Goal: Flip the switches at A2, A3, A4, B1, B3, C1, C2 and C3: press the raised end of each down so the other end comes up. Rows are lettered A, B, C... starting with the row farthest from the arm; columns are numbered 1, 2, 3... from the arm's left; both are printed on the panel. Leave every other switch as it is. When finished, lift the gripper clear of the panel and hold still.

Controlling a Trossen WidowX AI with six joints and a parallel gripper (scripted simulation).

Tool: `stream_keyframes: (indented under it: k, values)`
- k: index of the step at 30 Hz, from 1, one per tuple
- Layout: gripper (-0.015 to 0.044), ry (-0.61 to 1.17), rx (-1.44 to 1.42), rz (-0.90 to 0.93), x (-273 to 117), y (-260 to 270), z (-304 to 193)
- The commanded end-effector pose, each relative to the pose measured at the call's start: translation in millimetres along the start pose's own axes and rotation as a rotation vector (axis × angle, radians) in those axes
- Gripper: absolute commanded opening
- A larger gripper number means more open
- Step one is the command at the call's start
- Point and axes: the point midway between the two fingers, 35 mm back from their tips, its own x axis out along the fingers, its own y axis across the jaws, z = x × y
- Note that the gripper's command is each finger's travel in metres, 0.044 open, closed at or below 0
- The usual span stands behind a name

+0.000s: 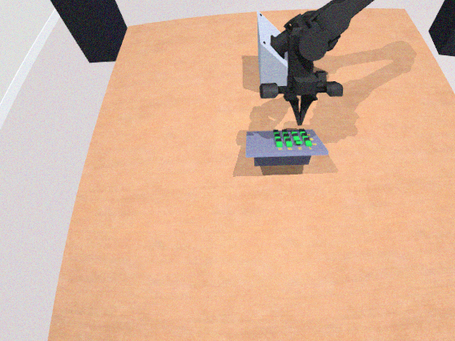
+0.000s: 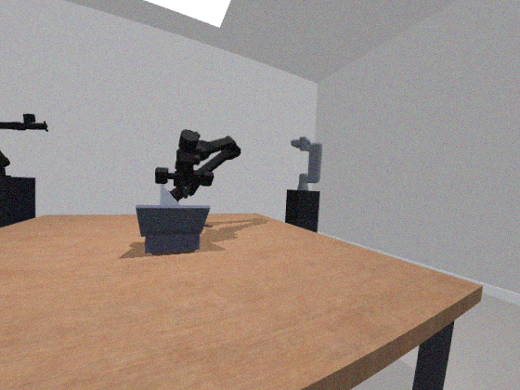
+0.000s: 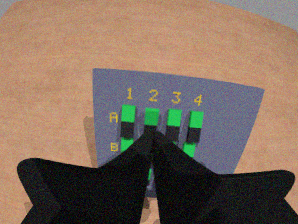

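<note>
The blue-grey switch panel point(image 1: 260, 147) point(image 2: 173, 222) point(image 3: 227, 112) stands raised on a base. Its switches are green at the far end and black at the near end. In the wrist view A1 point(image 3: 128, 113), A3 point(image 3: 174, 117) and A4 point(image 3: 196, 120) show bright green far ends; A2 point(image 3: 151, 116) looks darker green and tilted differently. B1 point(image 3: 127, 145) and B4 point(image 3: 189, 150) show partly. The fingers hide most of rows B and C. My gripper point(image 1: 300, 123) point(image 3: 152, 136) is shut and empty, its tips above the panel, appearing just below A2 in the wrist view.
A pale wedge-shaped block point(image 1: 272, 66) point(image 2: 167, 198) stands on the table behind the panel, beside the arm. Shadows of the arm fall across the table point(image 1: 183, 227) point(image 2: 232, 306). Other robots on dark pedestals point(image 2: 302, 209) stand beyond the table.
</note>
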Motion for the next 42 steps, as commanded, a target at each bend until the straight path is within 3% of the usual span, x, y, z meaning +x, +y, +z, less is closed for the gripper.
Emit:
stream_keyframes:
  k: [1,21,42]
  values:
    - [0.0,0.012,0.008,0.001,15.6,0.3,-1.4]
    - [0.0,0.011,0.008,0.002,39.4,0.6,-1.0]
    - [0.0,0.011,0.008,0.002,39.8,0.6,-1.0]
